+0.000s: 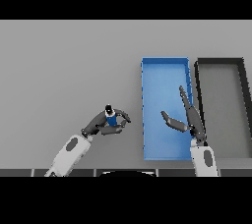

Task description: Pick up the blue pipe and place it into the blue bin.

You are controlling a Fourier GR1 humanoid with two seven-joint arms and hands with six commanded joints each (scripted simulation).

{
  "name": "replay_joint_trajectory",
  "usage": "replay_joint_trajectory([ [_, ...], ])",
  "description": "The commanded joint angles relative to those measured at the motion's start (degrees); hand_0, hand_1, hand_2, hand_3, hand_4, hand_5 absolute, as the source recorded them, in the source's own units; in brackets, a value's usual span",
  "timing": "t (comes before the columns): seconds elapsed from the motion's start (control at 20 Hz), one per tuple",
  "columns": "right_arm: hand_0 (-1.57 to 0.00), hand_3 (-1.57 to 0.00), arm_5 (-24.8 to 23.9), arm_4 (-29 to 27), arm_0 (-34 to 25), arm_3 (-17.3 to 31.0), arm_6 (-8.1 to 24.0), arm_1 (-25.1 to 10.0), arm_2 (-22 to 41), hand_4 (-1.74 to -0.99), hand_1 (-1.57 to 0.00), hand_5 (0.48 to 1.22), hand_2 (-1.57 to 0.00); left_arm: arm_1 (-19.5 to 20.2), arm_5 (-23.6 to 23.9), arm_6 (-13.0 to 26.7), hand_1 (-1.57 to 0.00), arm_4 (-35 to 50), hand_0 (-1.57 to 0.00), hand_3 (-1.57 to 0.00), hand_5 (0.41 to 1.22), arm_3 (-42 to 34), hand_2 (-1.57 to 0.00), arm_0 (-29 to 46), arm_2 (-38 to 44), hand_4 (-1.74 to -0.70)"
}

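- Count: 1 blue pipe [111,118], 1 blue bin [165,73], 1 dark bin [220,61], 2 hands, 1 grey table [64,66].
- Blue pipe: short, upright, w/ a dark cap on top; sits at approx 7 o'clock from table centre, well left of the blue bin, not in it.
- Left hand [109,122]: arm comes in from lower left, reaching toward 1 o'clock. Fingers and thumb curled round the pipe, grasping it; pipe's top pokes out at 12 o'clock from the hand. Can't tell if pipe base touches the table or is lifted.
- Right hand [189,120]: over the blue bin's lower right part, near its right wall. Released, holding nothing: fingers straight, pointing to approx 11 o'clock, thumb spread out toward 9 o'clock.
- Blue bin: long rectangle, right of centre, running 12 to 6 o'clock; nothing seen lying inside except the right hand above it.
- Dark bin: just beside the blue bin at 3 o'clock, same orientation, grey floor showing.
- Pipe vs right hand: pipe at approx 9 o'clock from it, well apart, w/ the blue bin's left wall between.
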Motion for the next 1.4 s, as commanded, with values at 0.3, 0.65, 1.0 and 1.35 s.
replay_joint_trajectory([
  [0.3, 0.0, 0.0, -0.4, 0.5, -1.2, 0.7, 0.8, 0.0, 0.0, -1.176, 0.0, 0.559, 0.0, -0.7, 2.0, -3.2, -1.38, -2.7, -1.33, -1.37, 1.148, -1.1, -1.4, 0.9, -2.5, -1.56],
  [0.65, 0.0, 0.0, -0.1, 0.5, -0.8, 1.2, 0.7, -0.3, -0.2, -1.154, 0.0, 0.55, 0.0, -2.1, 2.7, -6.0, -1.53, -3.3, -1.52, -1.53, 1.206, -6.2, -1.54, 0.4, -2.0, -1.48],
  [1.0, 0.0, 0.0, -0.4, 1.7, 0.2, 0.3, -0.4, -0.7, 0.3, -1.128, 0.0, 0.564, 0.0, -4.4, 2.0, -1.4, -1.56, -4.2, -1.56, -1.56, 1.218, -10.8, -1.56, -2.5, -1.5, -1.47],
  [1.35, 0.0, 0.0, -5.8, 5.8, 7.2, -4.4, -1.3, 3.0, 2.1, -1.122, 0.0, 0.578, 0.0, -5.1, -0.7, 1.4, -1.57, -4.9, -1.57, -1.57, 1.22, -12.8, -1.57, -2.6, -1.1, -1.47],
])
